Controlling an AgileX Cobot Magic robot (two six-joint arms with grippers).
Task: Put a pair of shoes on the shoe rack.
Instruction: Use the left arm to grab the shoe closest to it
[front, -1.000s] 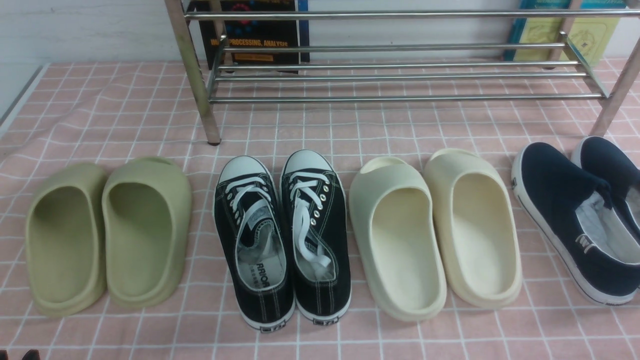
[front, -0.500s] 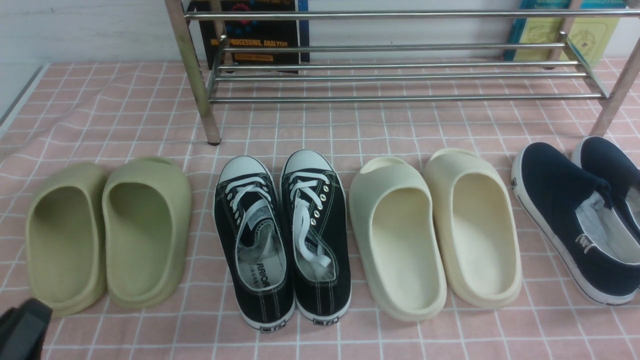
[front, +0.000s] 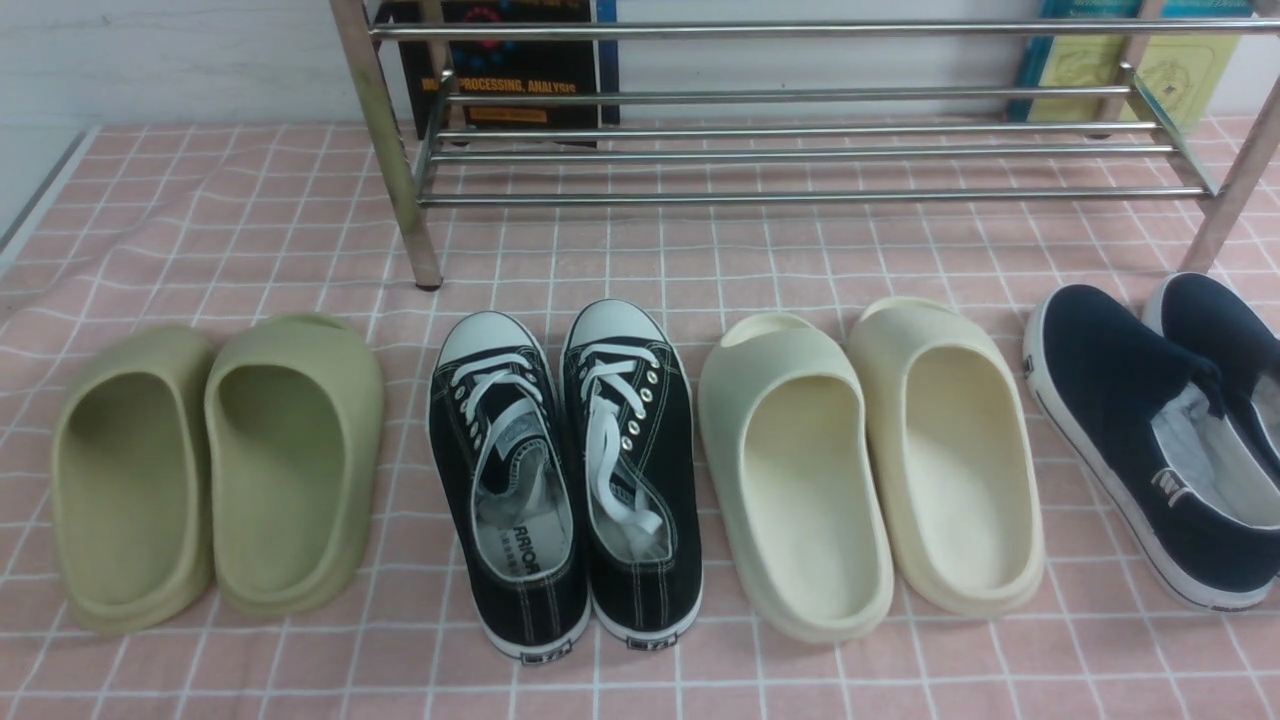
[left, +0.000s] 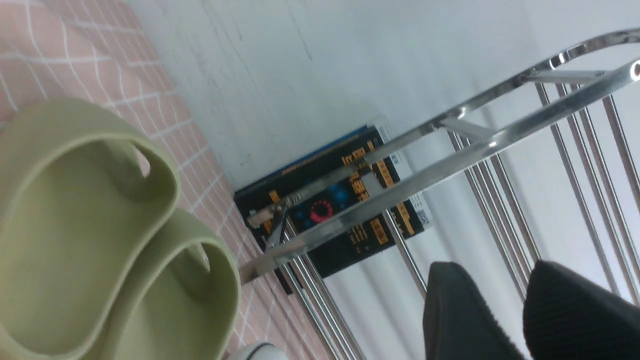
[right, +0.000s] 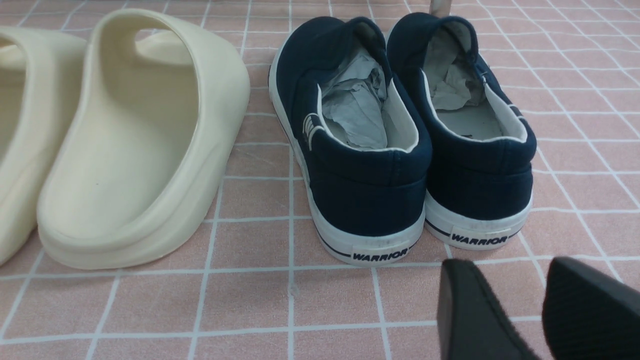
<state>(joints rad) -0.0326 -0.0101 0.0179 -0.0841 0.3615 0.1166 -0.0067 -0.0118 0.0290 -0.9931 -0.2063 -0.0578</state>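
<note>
While our left gripper (left: 500, 282) and right gripper (right: 510, 282) are gaping empty, we are counting two black sneakers (front: 508, 560) (front: 640, 560) at six o'clock of one rack (front: 800, 195).

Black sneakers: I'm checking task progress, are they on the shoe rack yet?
No, the black sneakers stand on the pink checked cloth in front of the shoe rack.

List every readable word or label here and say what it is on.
"WARRIOR": heel tabs of both navy slip-ons.
"PROCESSING, ANALYSIS": dark book behind the shoe rack.
Ends "RIOR", partly hidden: insole of the left black sneaker.
Too small to read: sneaker heel tabs, yellow-green book.
</note>
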